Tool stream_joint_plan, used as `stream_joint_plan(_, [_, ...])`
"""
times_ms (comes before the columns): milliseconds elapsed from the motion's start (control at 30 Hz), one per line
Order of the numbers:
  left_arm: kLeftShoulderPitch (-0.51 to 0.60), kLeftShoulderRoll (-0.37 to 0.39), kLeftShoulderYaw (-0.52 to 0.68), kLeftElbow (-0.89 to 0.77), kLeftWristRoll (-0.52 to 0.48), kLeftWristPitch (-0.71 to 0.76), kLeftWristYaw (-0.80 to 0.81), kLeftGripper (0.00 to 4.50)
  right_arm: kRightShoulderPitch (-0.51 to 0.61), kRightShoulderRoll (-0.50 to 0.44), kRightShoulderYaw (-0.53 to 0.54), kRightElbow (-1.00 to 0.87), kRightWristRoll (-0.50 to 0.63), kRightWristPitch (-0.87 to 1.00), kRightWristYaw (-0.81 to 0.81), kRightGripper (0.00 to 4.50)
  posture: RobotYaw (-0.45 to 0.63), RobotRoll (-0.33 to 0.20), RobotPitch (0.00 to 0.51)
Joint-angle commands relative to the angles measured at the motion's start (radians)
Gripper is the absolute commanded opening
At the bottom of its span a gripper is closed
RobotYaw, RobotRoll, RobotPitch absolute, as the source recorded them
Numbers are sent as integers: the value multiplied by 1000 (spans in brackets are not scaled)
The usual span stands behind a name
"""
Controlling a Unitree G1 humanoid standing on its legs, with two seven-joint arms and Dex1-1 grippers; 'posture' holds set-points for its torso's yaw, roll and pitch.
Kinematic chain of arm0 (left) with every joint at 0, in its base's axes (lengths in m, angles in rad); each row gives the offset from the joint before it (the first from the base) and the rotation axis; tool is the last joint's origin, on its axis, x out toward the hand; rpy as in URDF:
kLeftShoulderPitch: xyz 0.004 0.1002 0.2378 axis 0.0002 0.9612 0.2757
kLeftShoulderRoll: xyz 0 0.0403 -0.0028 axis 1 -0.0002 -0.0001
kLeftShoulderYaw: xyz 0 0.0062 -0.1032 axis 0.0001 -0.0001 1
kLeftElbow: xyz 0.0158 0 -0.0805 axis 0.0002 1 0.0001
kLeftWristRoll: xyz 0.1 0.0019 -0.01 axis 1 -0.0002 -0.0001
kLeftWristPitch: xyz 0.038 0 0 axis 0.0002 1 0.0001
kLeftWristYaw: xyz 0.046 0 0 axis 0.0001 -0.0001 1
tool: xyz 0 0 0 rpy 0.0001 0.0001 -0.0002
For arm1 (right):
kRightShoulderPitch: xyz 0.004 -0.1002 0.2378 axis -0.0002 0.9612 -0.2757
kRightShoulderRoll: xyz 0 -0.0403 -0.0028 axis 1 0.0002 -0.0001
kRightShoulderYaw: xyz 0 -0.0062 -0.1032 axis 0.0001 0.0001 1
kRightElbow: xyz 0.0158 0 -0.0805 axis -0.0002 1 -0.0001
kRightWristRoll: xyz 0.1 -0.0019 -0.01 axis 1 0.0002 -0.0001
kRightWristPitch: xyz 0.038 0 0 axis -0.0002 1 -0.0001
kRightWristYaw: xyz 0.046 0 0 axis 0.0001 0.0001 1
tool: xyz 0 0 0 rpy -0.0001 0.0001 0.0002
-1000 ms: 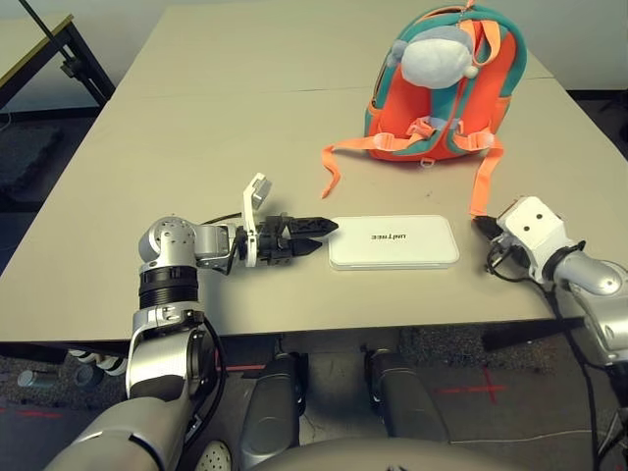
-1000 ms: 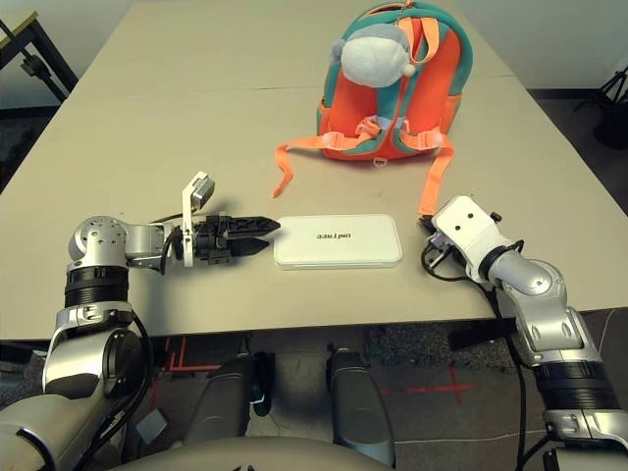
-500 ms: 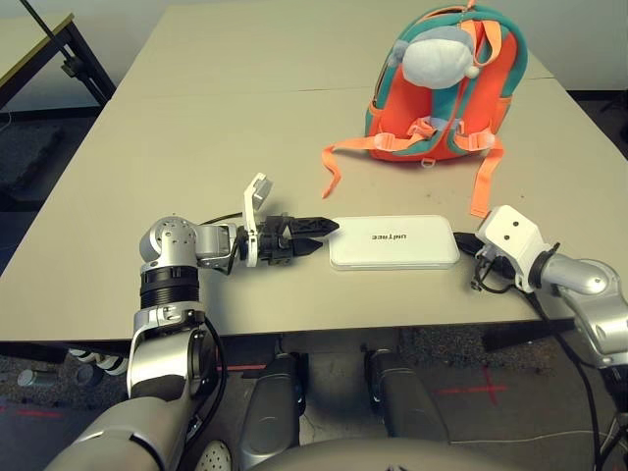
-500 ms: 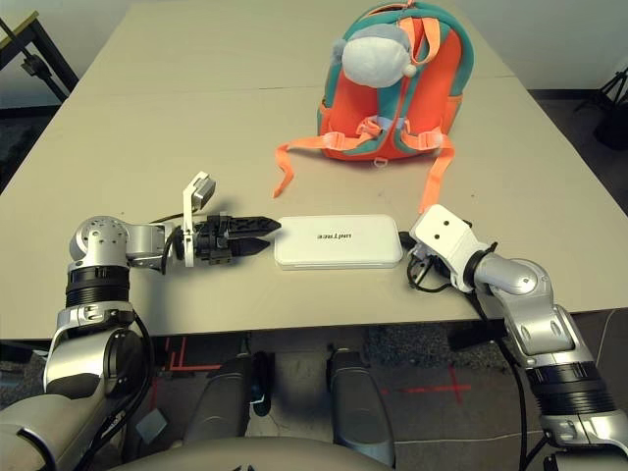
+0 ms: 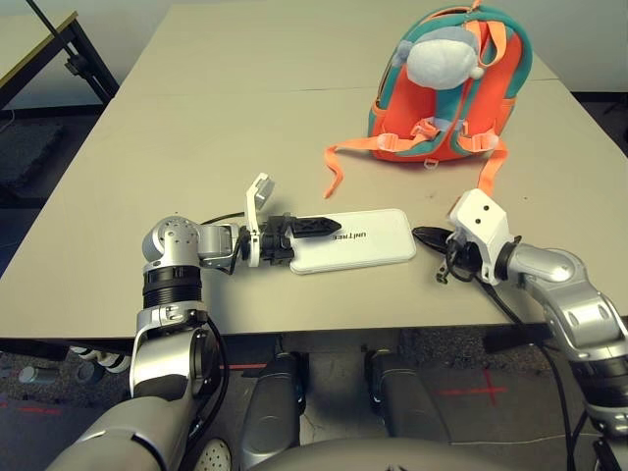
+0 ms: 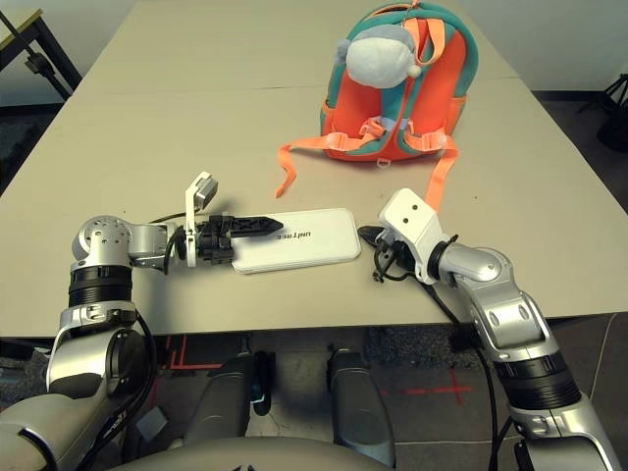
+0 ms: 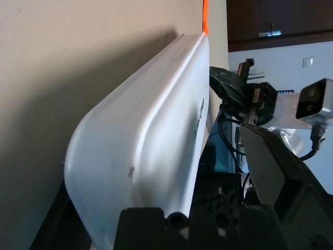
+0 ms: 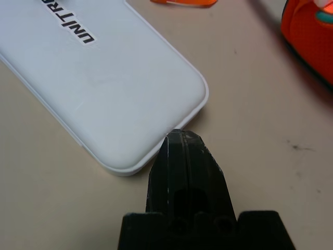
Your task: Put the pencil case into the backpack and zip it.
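Smooth white rounded pencil case (image 5: 351, 252) between spread left hand (image 5: 307, 235) fingers, closed right hand (image 5: 424, 235) at its end

The flat white rounded pencil case (image 5: 353, 239) bears dark lettering; the small orange backpack (image 5: 446, 86), teal-trimmed, carries a grey-white plush toy (image 5: 437, 56); the counter (image 5: 245, 128) is beige.

Beige table (image 5: 245, 108) with a seam across it; a black-framed table (image 5: 59, 44) stands beside; dark floor (image 5: 20, 167)
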Motion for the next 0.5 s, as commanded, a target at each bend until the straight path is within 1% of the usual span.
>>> stream_joint_plan(33, [30, -11, -29, -5, 33, 5, 10, 4331, -1, -8, 9, 14, -22, -17, -18, 8, -125, 0, 152])
stream_joint_plan(100, [31, -10, -23, -4, 39, -19, 12, 3926, -3, -12, 9, 32, -41, -28, -34, 0, -124, 0, 152])
stream_joint_plan(133, [31, -8, -23, -4, 41, -26, 10, 3567, -3, -13, 10, 38, -46, -32, -39, 388, -124, 0, 152])
stream_joint_plan(167, [31, -7, -23, -7, 42, -31, 7, 3141, -4, -10, 7, 45, -53, -37, -49, 620, -123, 0, 153])
stream_joint_plan(200, [30, -7, -21, -10, 43, -36, 6, 2808, -4, -8, 6, 51, -58, -42, -57, 917, -123, 0, 153])
stream_joint_plan(267, [26, -6, -16, -12, 47, -50, 8, 2008, -8, -6, 4, 63, -67, -52, -69, 1697, -121, 0, 153])
stream_joint_plan(333, [22, -1, -16, -13, 51, -67, 3, 1401, -12, -5, 4, 76, -74, -61, -78, 2468, -120, 0, 152])
stream_joint_plan(367, [19, 1, -15, -11, 52, -74, 3, 1230, -14, -5, 4, 83, -77, -67, -80, 2854, -118, 0, 152])
stream_joint_plan(500, [-3, 8, 1, -24, 48, -98, 5, 1211, -22, -9, 1, 117, -92, -90, -95, 4318, -116, 0, 151])
